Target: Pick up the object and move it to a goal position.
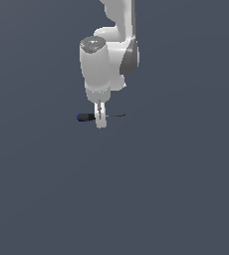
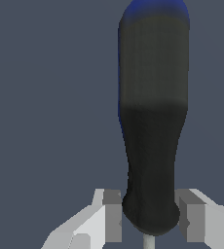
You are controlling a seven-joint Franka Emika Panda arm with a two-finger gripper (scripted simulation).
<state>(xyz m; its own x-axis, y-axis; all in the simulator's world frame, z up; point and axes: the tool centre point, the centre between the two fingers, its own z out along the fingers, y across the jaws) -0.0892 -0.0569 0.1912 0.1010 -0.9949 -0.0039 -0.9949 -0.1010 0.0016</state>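
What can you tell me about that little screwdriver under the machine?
The screwdriver is small and slim, lying flat on the plain grey floor. Its thick handle is mostly black with a blue end, pointing to the exterior view's left; a thin dark shaft runs to the right. The white pincer straddles it where handle meets shaft. In the wrist view, grey pads flank the handle's narrow end; whether they touch it is unclear.

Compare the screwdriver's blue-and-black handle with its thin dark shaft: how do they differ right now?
The blue-and-black handle is thick and rounded; the thin dark shaft is a slim line. The handle extends to the exterior view's left of the white gripper, the shaft to its right. Both lie along one horizontal line, with the fingers flanking the handle's base.
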